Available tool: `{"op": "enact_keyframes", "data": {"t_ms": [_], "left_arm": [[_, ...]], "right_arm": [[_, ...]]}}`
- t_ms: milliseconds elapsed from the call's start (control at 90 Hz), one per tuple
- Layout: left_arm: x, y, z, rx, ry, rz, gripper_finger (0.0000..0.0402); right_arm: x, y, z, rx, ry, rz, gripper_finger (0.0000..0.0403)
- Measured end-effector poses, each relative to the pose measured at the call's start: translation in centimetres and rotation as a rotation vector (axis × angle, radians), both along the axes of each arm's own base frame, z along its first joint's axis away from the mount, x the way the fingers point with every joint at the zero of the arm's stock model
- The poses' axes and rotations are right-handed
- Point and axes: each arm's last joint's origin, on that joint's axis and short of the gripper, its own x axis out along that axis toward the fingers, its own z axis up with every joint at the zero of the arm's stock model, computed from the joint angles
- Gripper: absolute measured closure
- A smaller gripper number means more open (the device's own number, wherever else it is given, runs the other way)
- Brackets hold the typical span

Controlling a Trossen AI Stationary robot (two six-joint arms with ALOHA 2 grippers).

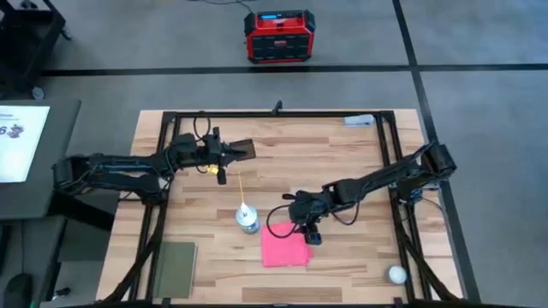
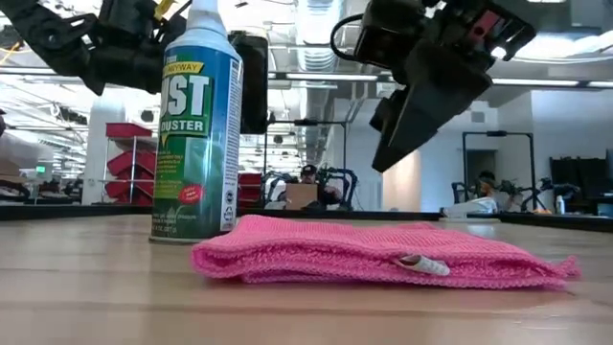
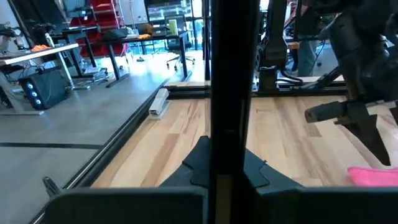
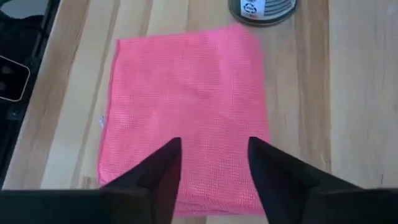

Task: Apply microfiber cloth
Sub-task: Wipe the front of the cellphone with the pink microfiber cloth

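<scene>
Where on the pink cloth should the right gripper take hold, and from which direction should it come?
Probably from straight above. The microfiber cloth lies flat on the table, so its sides give no hold. The right gripper hangs open over the cloth; it could pinch up a fold near the edge away from the duster can, so the can is not knocked.

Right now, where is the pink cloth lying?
In the high view, the microfiber cloth lies flat on the table's near-centre, beside the duster can, beneath the open right pincer.
</scene>
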Motion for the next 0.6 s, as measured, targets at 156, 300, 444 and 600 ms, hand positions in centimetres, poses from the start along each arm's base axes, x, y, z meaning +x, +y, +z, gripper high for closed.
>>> {"op": "enact_keyframes", "data": {"t_ms": [156, 300, 444, 600], "left_arm": [[0.0, 0.0, 0.0, -0.001, 0.0, 0.0, 0.0401], [0.0, 0.0, 0.0, -0.007, 0.0, 0.001, 0.0401], [0.0, 0.0, 0.0, -0.017, 0.0, 0.002, 0.0401], [0.0, 0.0, -0.1, -0.03, 0.001, 0.001, 0.0401]], "right_arm": [[-0.1, 0.0, -0.1, 0.019, 0.026, -0.032, 0.0189], [0.0, 0.5, -0.5, 0.03, 0.034, -0.041, 0.0186], [0.5, 1.2, -2.2, 0.035, 0.062, -0.04, 0.0186], [1.0, 1.7, -3.4, 0.062, 0.061, -0.062, 0.0186]]}}
